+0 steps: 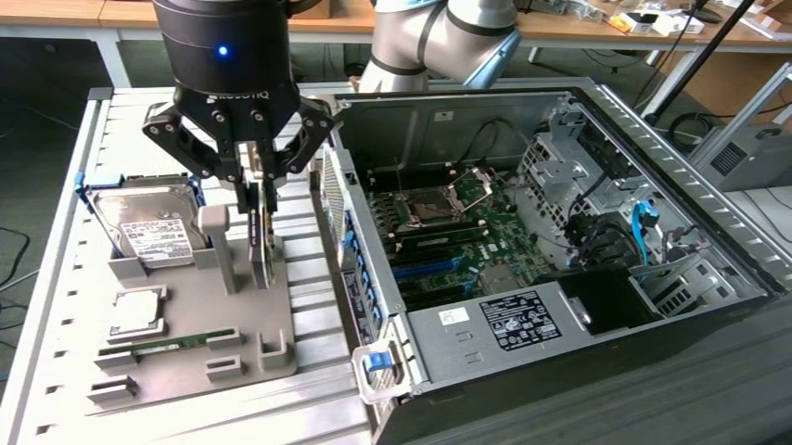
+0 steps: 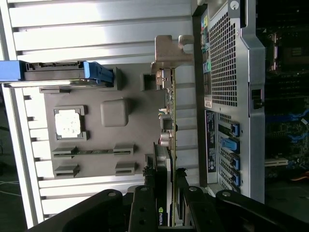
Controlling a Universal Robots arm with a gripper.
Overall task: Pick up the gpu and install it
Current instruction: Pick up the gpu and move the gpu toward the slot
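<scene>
Exterior view: pinching the gpu point(image 1: 265, 255) by its upper edge with the gripper point(image 1: 258, 199), jaws narrowed to a thin gap and pressing flat on both faces of the card. Holding it on edge in the air above the grey fixture tray point(image 1: 248, 357), between an upright grey post point(image 1: 213, 236) on the exterior view's left and the perforated rear wall of the computer case point(image 1: 332, 199) on the exterior view's right. Judging this as the pick-up step, with the grasp made and the card already lifted; the lower edge free. Probably calling for a move over to the case next, with the card already out of its holder.

Wrist view: looking along the card towards the silver bracket point(image 2: 169, 48) at its far end, just beside the case wall. Leaving little room on that side, more towards the hard drive point(image 1: 151, 232). Offering open space above, and a wide-open case with the motherboard point(image 1: 452, 236) exposed.
</scene>
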